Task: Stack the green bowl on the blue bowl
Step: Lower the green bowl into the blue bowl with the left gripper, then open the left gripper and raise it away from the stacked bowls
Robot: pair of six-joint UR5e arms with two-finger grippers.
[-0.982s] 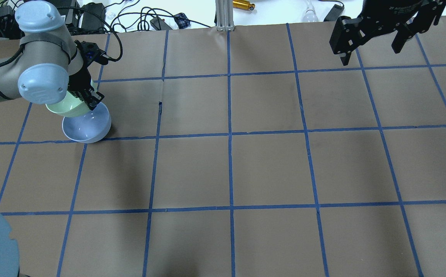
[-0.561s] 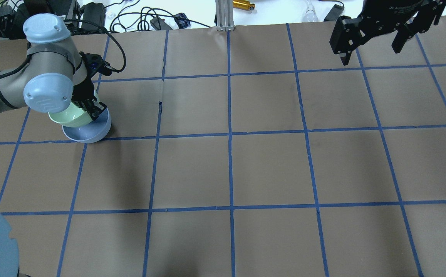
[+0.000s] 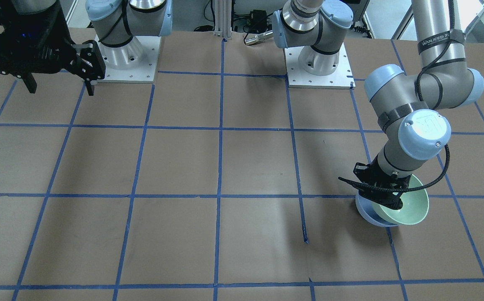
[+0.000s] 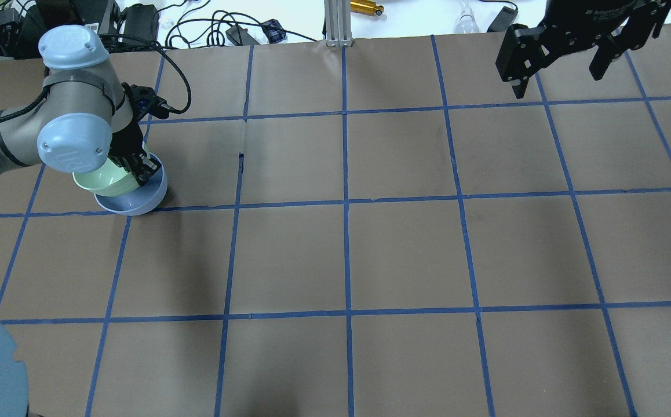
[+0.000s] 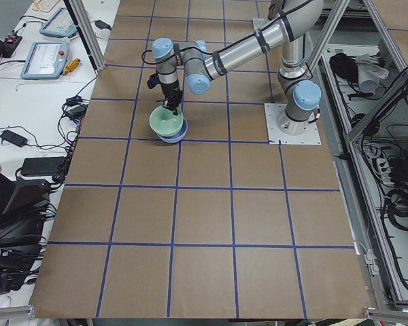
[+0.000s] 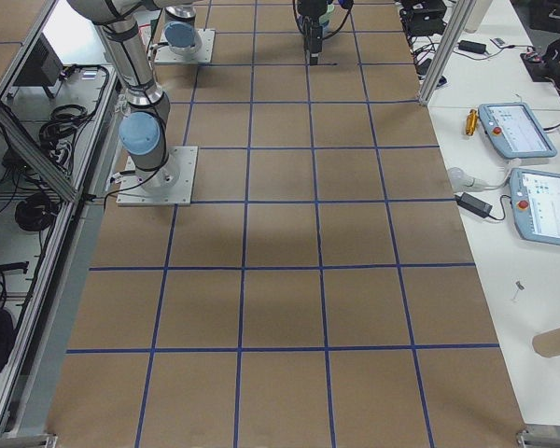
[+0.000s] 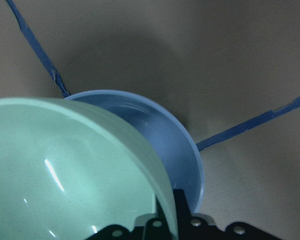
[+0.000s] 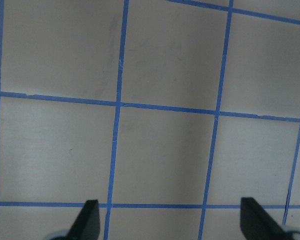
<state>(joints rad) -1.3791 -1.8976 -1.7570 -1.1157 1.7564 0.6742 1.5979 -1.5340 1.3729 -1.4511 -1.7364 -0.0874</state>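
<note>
The green bowl (image 4: 104, 179) is tilted and rests partly inside the blue bowl (image 4: 138, 200), which sits on the table at the far left. My left gripper (image 4: 138, 165) is shut on the green bowl's rim. The front-facing view shows the green bowl (image 3: 409, 205) lying in the blue bowl (image 3: 367, 213) with the left gripper (image 3: 386, 196) on its rim. The left wrist view shows the green bowl (image 7: 65, 170) over the blue bowl (image 7: 170, 145). My right gripper (image 4: 561, 63) hangs open and empty, high over the right side of the table.
The brown table (image 4: 347, 255) is marked in squares with blue tape. Cables and small devices (image 4: 237, 29) lie beyond its far edge. The two arm bases (image 3: 319, 62) stand at the robot's side of the table.
My left gripper has lowered the green bowl into the blue bowl. The right arm has not moved.
</note>
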